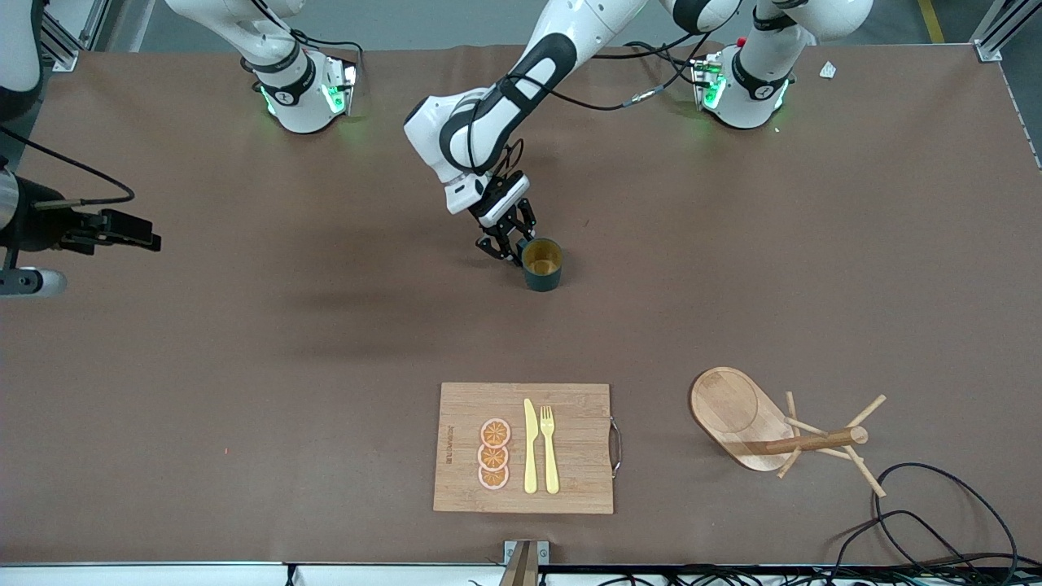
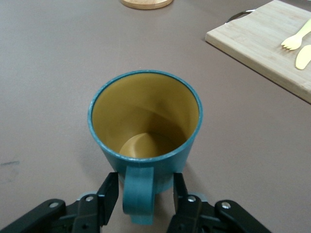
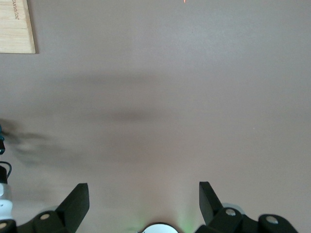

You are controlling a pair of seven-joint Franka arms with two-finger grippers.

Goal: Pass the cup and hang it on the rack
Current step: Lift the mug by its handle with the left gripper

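Note:
The dark teal cup (image 1: 543,262) with its mustard-yellow inside (image 2: 146,116) stands upright mid-table. My left gripper (image 1: 511,248) is down at table level beside it. Its fingers (image 2: 111,194) straddle the cup's small handle (image 2: 138,194), with a narrow gap showing on each side. The light wooden rack (image 1: 806,443), with its oval base and angled pegs, stands nearer the front camera toward the left arm's end; its base edge (image 2: 146,3) shows in the left wrist view. My right gripper (image 1: 151,238) (image 3: 143,187) is moving, open, over bare table at the right arm's end, holding nothing.
A bamboo cutting board (image 1: 570,423) (image 2: 252,39) lies near the front edge, carrying orange slices (image 1: 494,454), a yellow knife (image 1: 530,448) and a fork (image 1: 550,448). Black cables (image 1: 936,505) loop on the table near the rack.

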